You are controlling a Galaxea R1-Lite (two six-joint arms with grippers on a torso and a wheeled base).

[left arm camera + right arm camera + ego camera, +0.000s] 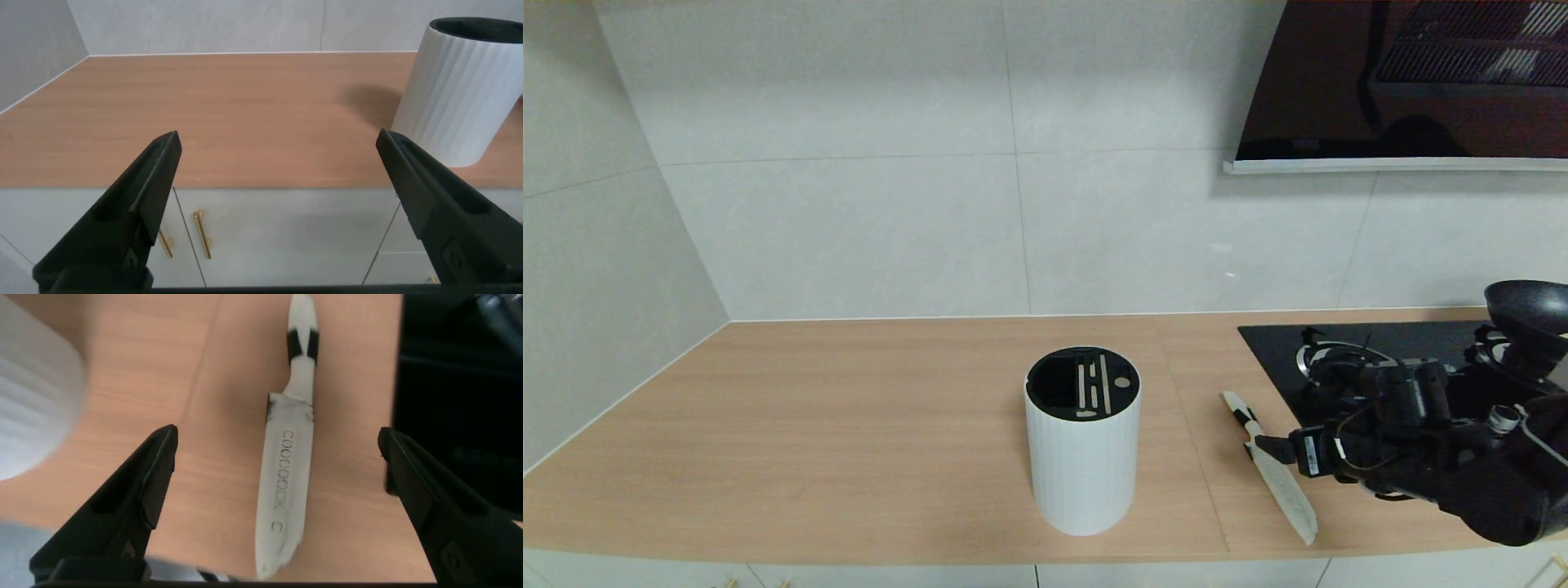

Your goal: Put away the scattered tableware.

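A white knife (pixel 1286 490) with a black band on its handle lies flat on the wooden counter (pixel 849 425), to the right of a white ribbed holder (pixel 1083 457) with a black slotted top. My right gripper (pixel 1278 452) hovers just above the knife's middle, open. In the right wrist view the knife (pixel 286 465) lies between the spread fingers of the right gripper (pixel 278 506), untouched, and the holder (pixel 33 384) is off to one side. My left gripper (pixel 278 147) is open and holds nothing, out past the counter's front edge, with the holder (pixel 462 90) beyond it.
A black gas hob (pixel 1339 343) with a dark pan (pixel 1531 310) sits at the counter's right end under a range hood (pixel 1405 82). Tiled walls close the back and left. Cabinet fronts with gold handles (pixel 200 233) lie below the counter edge.
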